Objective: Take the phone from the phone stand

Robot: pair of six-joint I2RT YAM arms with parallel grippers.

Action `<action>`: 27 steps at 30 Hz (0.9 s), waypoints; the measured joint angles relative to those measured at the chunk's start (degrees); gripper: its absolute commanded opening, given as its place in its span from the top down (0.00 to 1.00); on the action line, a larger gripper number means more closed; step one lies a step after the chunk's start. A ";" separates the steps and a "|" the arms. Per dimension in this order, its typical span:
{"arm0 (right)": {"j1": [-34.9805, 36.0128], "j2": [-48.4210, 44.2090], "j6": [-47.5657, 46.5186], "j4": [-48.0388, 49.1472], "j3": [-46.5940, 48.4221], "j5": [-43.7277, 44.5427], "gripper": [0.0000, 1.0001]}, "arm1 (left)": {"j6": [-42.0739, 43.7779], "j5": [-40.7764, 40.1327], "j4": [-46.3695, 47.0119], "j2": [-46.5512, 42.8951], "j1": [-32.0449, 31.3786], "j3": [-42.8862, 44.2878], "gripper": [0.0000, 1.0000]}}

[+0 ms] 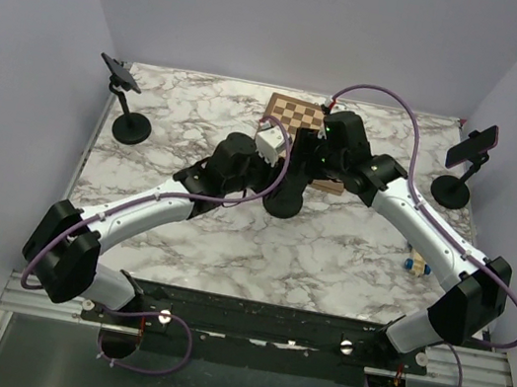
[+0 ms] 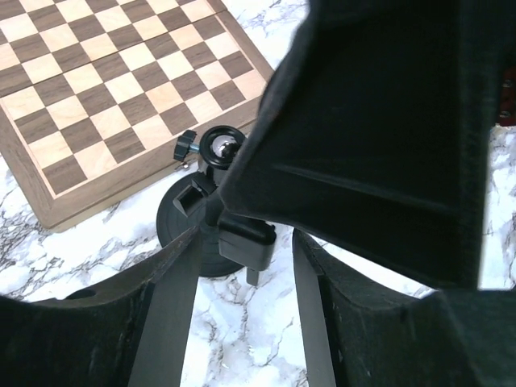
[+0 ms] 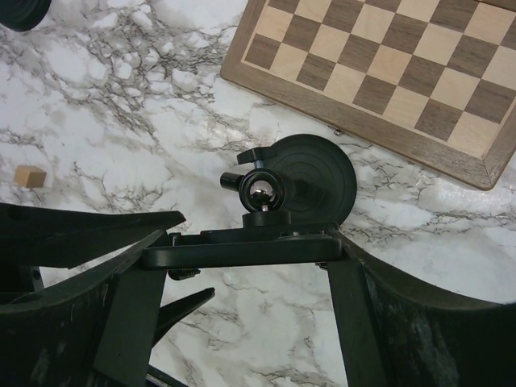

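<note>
Top view: my left tool [image 1: 281,154] and right tool [image 1: 311,155] crowded the phone stand [image 1: 284,204]. Left wrist: left tool stood open astride the stand's clamp [image 2: 246,239], probably to brace it. Right wrist: right tool gripped the edge-on phone [image 3: 242,248], not yet off the stand, to lift it.

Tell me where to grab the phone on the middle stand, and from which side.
Take the phone across its two side edges, coming from above. In the right wrist view it stands edge-on, a thin bar gripped at both ends. The stand holds its back through the ball joint, so the back is a poor face to grip.
</note>
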 measured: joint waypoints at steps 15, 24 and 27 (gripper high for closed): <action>0.00 0.11 -0.31 0.24 0.00 -1.11 0.99 | 0.85 5.16 1.03 1.11 1.36 0.33 0.57; -0.17 0.13 -0.52 0.50 -0.09 -1.22 0.99 | 1.36 6.34 0.22 2.62 1.95 1.73 0.86; -0.17 0.13 -0.57 0.72 -0.26 -0.83 0.99 | 1.64 6.49 -0.11 2.82 1.95 2.01 0.99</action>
